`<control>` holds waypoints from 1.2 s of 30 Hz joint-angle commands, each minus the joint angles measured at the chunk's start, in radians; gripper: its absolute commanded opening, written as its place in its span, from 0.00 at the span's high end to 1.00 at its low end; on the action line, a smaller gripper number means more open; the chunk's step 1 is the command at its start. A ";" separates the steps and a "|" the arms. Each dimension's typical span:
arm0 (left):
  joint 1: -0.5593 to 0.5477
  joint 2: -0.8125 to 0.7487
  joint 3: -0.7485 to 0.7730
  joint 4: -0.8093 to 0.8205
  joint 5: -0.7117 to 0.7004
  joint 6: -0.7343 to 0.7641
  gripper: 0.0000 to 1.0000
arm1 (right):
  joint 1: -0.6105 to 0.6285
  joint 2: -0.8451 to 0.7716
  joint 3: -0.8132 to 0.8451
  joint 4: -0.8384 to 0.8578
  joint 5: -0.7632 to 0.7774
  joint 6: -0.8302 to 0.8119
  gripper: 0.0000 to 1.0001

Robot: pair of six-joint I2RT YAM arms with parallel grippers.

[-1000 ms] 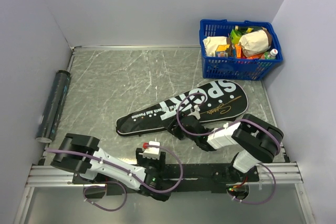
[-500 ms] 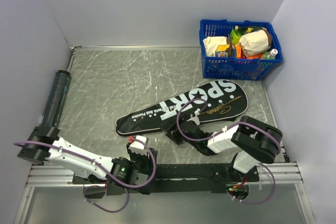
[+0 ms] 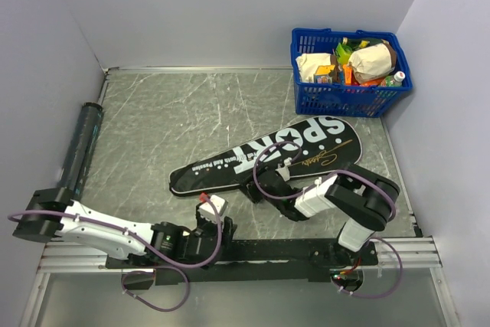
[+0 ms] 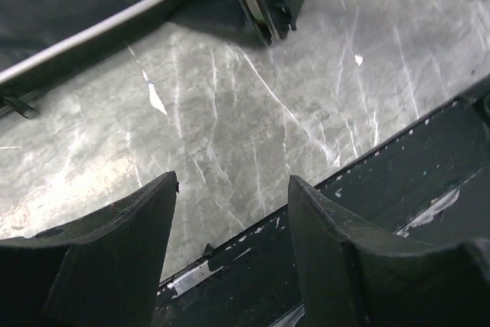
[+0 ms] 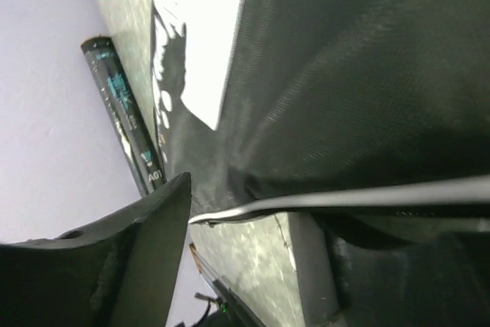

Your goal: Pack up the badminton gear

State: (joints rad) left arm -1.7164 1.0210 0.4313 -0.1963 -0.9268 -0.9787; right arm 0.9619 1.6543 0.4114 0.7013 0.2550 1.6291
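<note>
Bag edge between spread right jaws, seen only from wrist, left jaws spread over table

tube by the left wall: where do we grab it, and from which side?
Grip the tube mid-length, straight down from above, jaws across its axis. It lies flat along the left wall, so a sideways approach is blocked there, and a centred grip should keep the long cylinder level. The wall-side gap looks tight; unclear whether a finger fits.
</note>
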 commanded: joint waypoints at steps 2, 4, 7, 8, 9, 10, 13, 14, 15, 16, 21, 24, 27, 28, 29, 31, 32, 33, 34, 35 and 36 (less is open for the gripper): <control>0.037 0.004 -0.009 0.115 0.085 0.104 0.36 | -0.052 0.058 -0.026 -0.201 0.098 -0.025 0.57; 0.043 -0.012 -0.017 0.112 0.091 0.104 0.36 | -0.072 0.058 -0.031 -0.180 0.104 -0.038 0.72; 0.047 -0.010 -0.008 0.066 0.060 0.080 0.37 | -0.097 0.044 -0.031 -0.169 0.119 -0.070 0.90; 0.049 -0.004 0.009 0.017 0.048 0.068 0.37 | -0.103 0.029 -0.029 -0.172 0.121 -0.078 0.94; 0.049 0.020 0.020 -0.001 0.028 0.052 0.37 | -0.110 0.018 -0.023 -0.178 0.124 -0.099 1.00; 0.049 0.036 0.032 -0.026 0.019 0.040 0.37 | -0.121 0.007 -0.023 -0.181 0.127 -0.110 1.00; 0.051 0.103 0.086 -0.127 -0.021 -0.014 0.37 | -0.130 -0.078 -0.005 -0.236 0.144 -0.169 1.00; 0.052 0.119 0.108 -0.146 -0.033 -0.029 0.36 | -0.132 -0.100 0.003 -0.255 0.150 -0.182 1.00; 0.054 0.143 0.116 -0.173 -0.041 -0.040 0.36 | -0.132 -0.122 0.018 -0.272 0.156 -0.211 1.00; 0.060 0.151 0.132 -0.183 -0.055 -0.043 0.36 | -0.132 -0.166 0.027 -0.319 0.162 -0.227 1.00; 0.090 0.165 0.162 -0.253 -0.098 -0.098 0.34 | -0.134 -0.289 0.110 -0.473 0.170 -0.330 1.00; 0.119 0.136 0.158 -0.201 -0.098 -0.032 0.34 | -0.135 -0.370 0.136 -0.540 0.170 -0.365 1.00; 0.161 0.087 0.136 -0.098 -0.078 0.049 0.34 | -0.134 -0.451 0.159 -0.603 0.168 -0.394 1.00; 0.184 0.074 0.126 -0.063 -0.075 0.066 0.34 | -0.135 -0.462 0.164 -0.617 0.167 -0.397 1.00; 0.196 0.051 0.120 -0.045 -0.069 0.095 0.34 | -0.135 -0.475 0.168 -0.635 0.167 -0.405 1.00; 0.231 0.033 0.101 0.000 -0.057 0.139 0.33 | -0.135 -0.508 0.164 -0.645 0.168 -0.408 1.00; 0.245 0.018 0.092 0.068 -0.025 0.193 0.34 | -0.135 -0.517 0.161 -0.645 0.168 -0.413 1.00; 0.258 0.010 0.083 0.104 -0.006 0.222 0.33 | -0.135 -0.531 0.161 -0.649 0.170 -0.414 1.00; 0.288 0.004 0.066 0.139 0.011 0.241 0.33 | -0.134 -0.534 0.162 -0.652 0.167 -0.416 1.00; 0.305 -0.002 0.060 0.184 0.035 0.264 0.33 | -0.134 -0.539 0.164 -0.655 0.165 -0.416 1.00; 0.323 -0.004 0.054 0.189 0.075 0.273 0.33 | -0.134 -0.545 0.164 -0.660 0.162 -0.416 1.00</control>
State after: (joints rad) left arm -1.4517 1.0412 0.5175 -0.1738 -0.9443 -0.8272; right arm 0.8330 1.1580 0.5255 0.0406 0.3725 1.2652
